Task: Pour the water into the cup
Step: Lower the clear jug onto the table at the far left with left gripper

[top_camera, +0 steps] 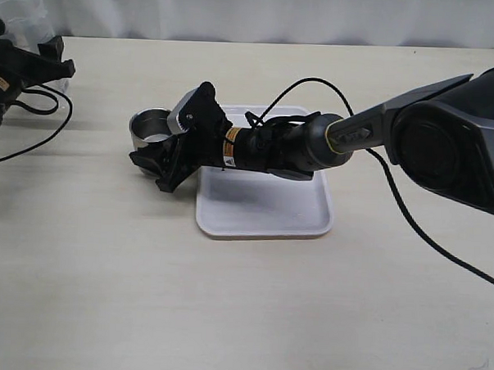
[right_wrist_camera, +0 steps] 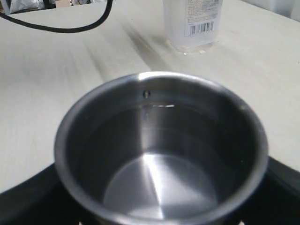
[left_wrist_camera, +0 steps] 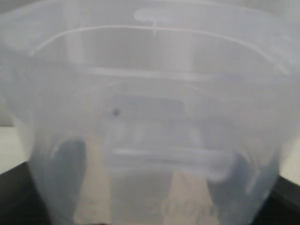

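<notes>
Right across the middle went my right gripper [top_camera: 154, 160], jaws set wide around the cup [right_wrist_camera: 159, 79], with black fingers [right_wrist_camera: 28, 197] against both its sides. A grip, as far as I could judge. The cup stood upright on the table [top_camera: 225, 315], just beside the left edge of the white tray [top_camera: 262, 210]. A thin bright line along its inner wall looked like the surface of water [right_wrist_camera: 159, 154] inside. Beyond it a clear bottle [right_wrist_camera: 192, 23] with a barcode label stood on the table, apart from the cup. Over at the far left, my left gripper [top_camera: 51, 62] held the transparent container [left_wrist_camera: 150, 117] close before its camera, its dark fingers [left_wrist_camera: 70, 164] showing through the wall on either side. Whether there was water in that one, I could not tell.
</notes>
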Robot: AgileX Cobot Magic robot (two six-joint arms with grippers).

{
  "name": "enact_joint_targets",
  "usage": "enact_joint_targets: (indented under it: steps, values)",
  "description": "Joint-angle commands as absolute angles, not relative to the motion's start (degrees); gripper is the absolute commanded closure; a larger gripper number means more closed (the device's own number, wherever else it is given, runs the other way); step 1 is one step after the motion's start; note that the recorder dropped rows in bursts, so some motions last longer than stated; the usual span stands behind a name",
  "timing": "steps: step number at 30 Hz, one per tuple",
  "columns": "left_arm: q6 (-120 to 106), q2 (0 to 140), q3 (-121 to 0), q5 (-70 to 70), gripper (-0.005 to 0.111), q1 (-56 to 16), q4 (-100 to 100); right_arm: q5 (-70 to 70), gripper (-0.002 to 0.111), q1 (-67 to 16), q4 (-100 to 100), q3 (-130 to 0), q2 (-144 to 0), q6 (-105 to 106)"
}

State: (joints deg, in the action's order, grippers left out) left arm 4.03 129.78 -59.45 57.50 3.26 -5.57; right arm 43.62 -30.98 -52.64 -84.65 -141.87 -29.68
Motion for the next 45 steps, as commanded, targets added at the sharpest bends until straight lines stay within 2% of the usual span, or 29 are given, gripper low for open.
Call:
enact_joint_targets:
  steps: [1, 4, 9, 11, 25, 31, 45]
  values:
    - [3.9, 129.5, -59.5, 59.0, 0.092, 3.3, -5.3, 40.8, 0.104, -30.6, -53.4, -84.4, -142.1, -29.8]
    - [3.9, 129.5, -59.5, 58.8, 0.073, 3.3, -5.3, 40.8, 0.104, -30.6, -53.4, -84.4, -142.1, -29.8]
    - [3.9, 129.5, -59.5, 58.6, 0.030, 3.3, -5.3, 40.8, 0.104, -30.6, -53.4, -84.4, -142.1, -29.8]
    - [3.9, 129.5, -59.5, 58.6, 0.024, 3.3, -5.3, 40.8, 0.104, -30.6, -53.4, -84.4, -142.1, -29.8]
    - [4.1, 129.5, -59.5, 58.6, 0.023, 3.3, -5.3, 40.8, 0.104, -30.6, -53.1, -84.4, -142.1, -29.8]
    - [4.1, 129.5, -59.5, 58.1, 0.002, 3.3, -5.3, 40.8, 0.104, -30.6, -53.1, -84.4, -142.1, -29.8]
    - [4.7, 129.5, -58.0, 57.7, 0.002, 3.3, -5.5, 40.8, 0.104, -30.6, -53.1, -84.4, -142.1, -29.8]
